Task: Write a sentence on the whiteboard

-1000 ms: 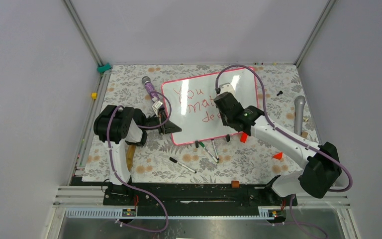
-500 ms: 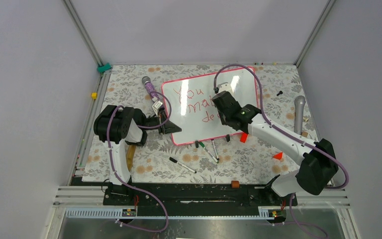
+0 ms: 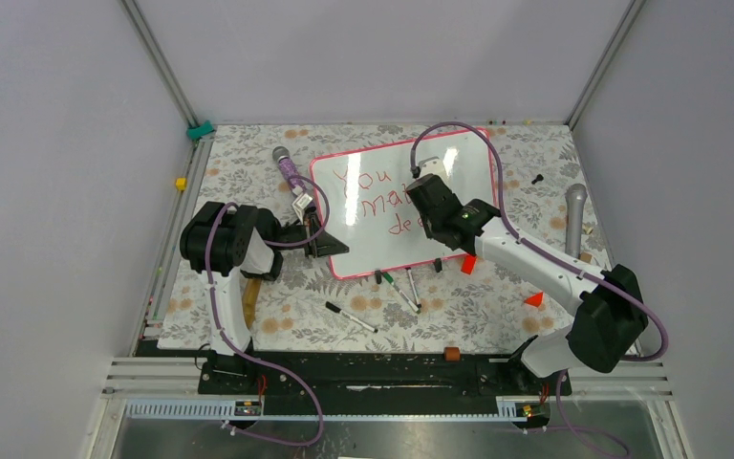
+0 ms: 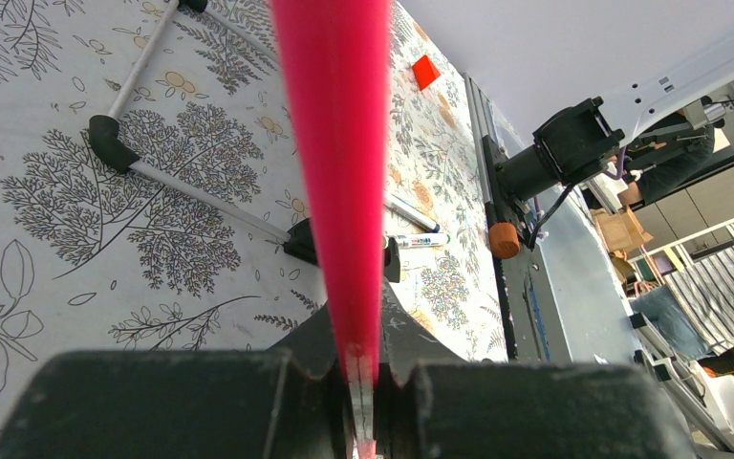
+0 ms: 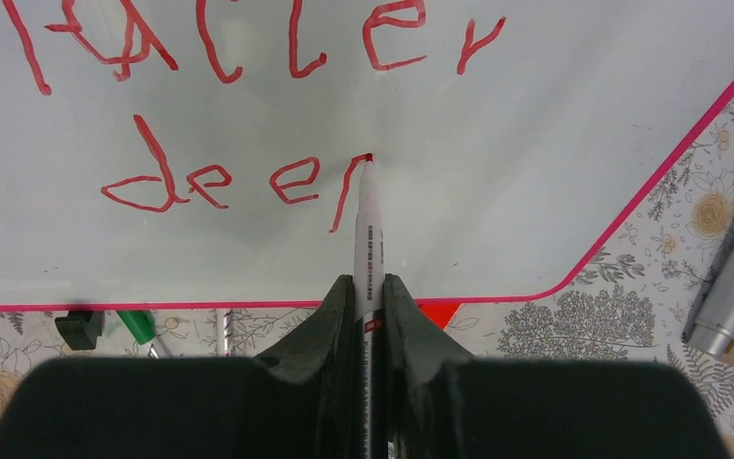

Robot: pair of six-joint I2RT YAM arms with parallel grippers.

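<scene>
The whiteboard (image 3: 464, 163) lies on the floral table, its pink frame tilted. The sentence (image 3: 375, 180) in red shows "You", part of a second line and "de"; my right arm covers the rest. In the right wrist view the sentence (image 5: 208, 182) shows the end of "matter" and, below it, "dee" plus a slanted stroke. My right gripper (image 5: 370, 287) is shut on a white red-tipped marker (image 5: 368, 220), its tip touching the top of that stroke. My left gripper (image 4: 368, 368) is shut on the whiteboard's pink edge (image 4: 339, 143), at the board's near left corner (image 3: 330, 244).
Loose markers (image 3: 351, 316) and green-capped ones (image 3: 401, 287) lie in front of the board. A purple microphone (image 3: 287, 167) lies at its left, a silver one (image 3: 574, 215) at the right. Red wedges (image 3: 533, 299) and a brown cylinder (image 3: 452, 354) lie near the right arm.
My right gripper has shifted slightly toward the far side of the board with the marker. My left gripper has not moved.
</scene>
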